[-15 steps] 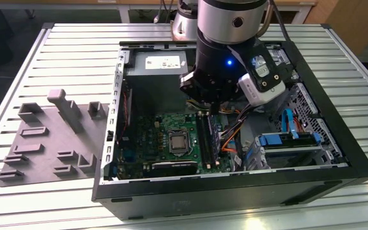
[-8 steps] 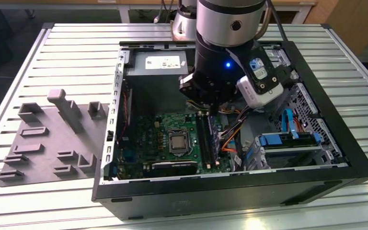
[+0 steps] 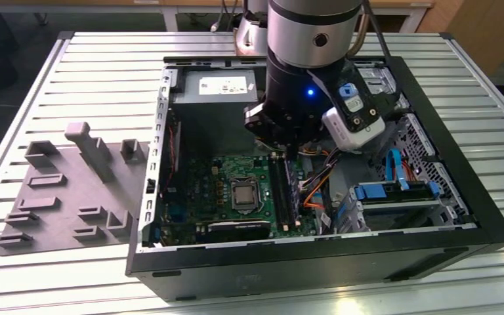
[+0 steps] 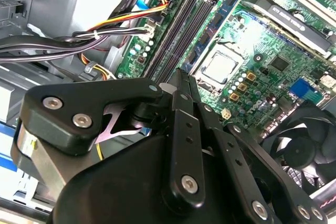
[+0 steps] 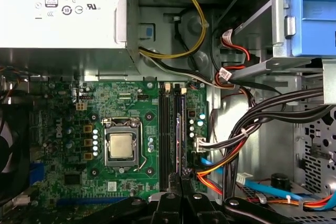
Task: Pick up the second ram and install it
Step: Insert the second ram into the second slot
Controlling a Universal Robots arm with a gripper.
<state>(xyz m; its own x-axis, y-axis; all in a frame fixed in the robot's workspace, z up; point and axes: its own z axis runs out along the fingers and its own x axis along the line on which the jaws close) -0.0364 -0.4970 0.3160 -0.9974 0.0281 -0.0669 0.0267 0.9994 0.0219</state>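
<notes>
The second ram (image 5: 182, 129) is a thin dark blue strip seen edge-on, lying along the outermost memory slot of the green motherboard (image 5: 126, 98). In the exterior view the ram (image 3: 301, 190) stands on edge just below the arm's wrist. My gripper (image 5: 181, 178) has its fingers together over the ram's near end. In the second wrist view the gripper (image 4: 178, 80) points down at the row of long black slots (image 4: 181, 30). Whether the ram is seated in the slot or just above it is unclear.
The open black computer case (image 3: 462, 197) surrounds the work. The grey power supply (image 3: 212, 88) is at the back. Bundled cables (image 5: 236, 145) and a blue drive bay (image 3: 392, 193) lie close beside the slots. A grey holder tray (image 3: 68, 197) lies at the exterior view's left.
</notes>
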